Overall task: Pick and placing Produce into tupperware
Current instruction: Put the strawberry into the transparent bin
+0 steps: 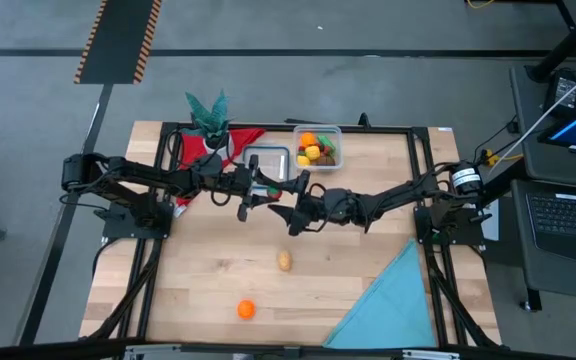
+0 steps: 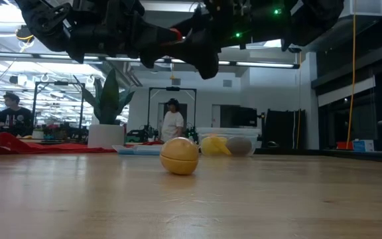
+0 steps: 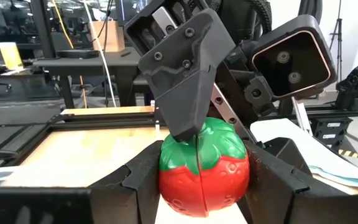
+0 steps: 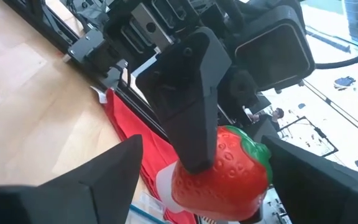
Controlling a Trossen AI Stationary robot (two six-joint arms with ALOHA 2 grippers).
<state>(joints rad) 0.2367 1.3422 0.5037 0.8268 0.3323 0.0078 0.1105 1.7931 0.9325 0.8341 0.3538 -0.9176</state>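
Meeting over the middle of the table (image 1: 218,270), the two hands share one strawberry (image 3: 204,168): it is gripped between the closed fingers of the left hand (image 1: 251,196), while the right hand (image 1: 290,208) is spread wide around it. The tub (image 1: 319,146) lies just beyond, roughly equally near to both hands.

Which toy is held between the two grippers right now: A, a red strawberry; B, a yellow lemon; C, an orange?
A: the left wrist view shows a red strawberry with a green cap clamped in the jaws of the left gripper.
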